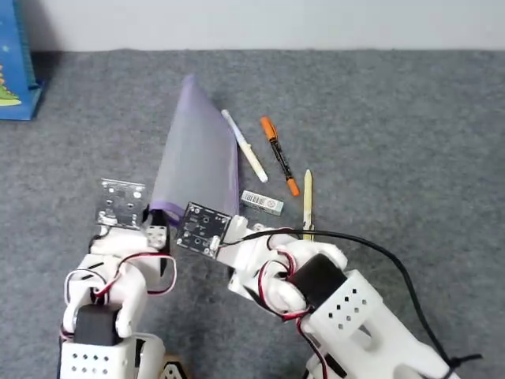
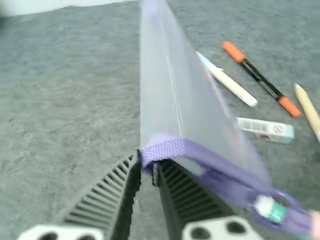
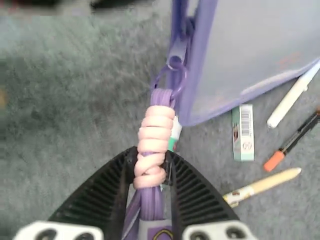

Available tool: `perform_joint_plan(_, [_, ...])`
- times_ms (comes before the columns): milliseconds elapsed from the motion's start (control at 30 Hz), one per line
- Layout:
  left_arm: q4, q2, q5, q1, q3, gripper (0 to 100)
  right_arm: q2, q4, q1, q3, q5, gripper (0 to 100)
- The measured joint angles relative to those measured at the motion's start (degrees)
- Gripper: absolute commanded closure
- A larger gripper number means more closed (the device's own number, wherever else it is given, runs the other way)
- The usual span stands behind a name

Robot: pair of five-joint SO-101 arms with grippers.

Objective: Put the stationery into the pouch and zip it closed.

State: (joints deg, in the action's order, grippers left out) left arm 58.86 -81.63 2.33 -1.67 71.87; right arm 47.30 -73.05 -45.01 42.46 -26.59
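A translucent purple pouch (image 1: 197,154) stands lifted on its edge in the middle of the grey mat. My left gripper (image 2: 146,170) is shut on the woven purple tab at the pouch (image 2: 180,110) corner. My right gripper (image 3: 148,172) is shut on the pink braided zipper pull (image 3: 152,145) hooked to the pouch (image 3: 250,45) slider. Beside the pouch lie a white pen (image 1: 245,146), an orange marker (image 1: 280,155), a cream pencil (image 1: 307,204) and a small white eraser (image 1: 262,202).
A blue box (image 1: 16,71) stands at the far left edge of the mat. A black cable (image 1: 394,276) runs over the right arm. Open grey mat (image 1: 410,126) stretches to the right and far side.
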Motion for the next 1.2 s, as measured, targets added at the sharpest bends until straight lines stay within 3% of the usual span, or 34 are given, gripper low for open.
perform_joint_plan(333, [-1.41,0.35,1.93,-7.21,0.09,99,0.09,-1.58,11.16,1.85,-6.42,98.9])
perform_joint_plan(533, [-1.41,0.35,1.93,-8.0,0.09,99,5.63,-2.64,18.29,1.85,-9.41,98.9])
perform_joint_plan(900, [-1.41,0.35,1.41,-7.91,0.09,98,19.87,-6.77,20.04,1.85,-9.76,98.9])
perform_joint_plan(1133, [-1.23,0.26,0.35,-5.8,1.05,76,21.19,-7.21,18.46,1.93,-7.82,98.9])
perform_joint_plan(1200, [-0.18,0.35,0.18,-4.75,1.05,73,21.36,-7.21,18.46,1.93,-7.82,98.9])
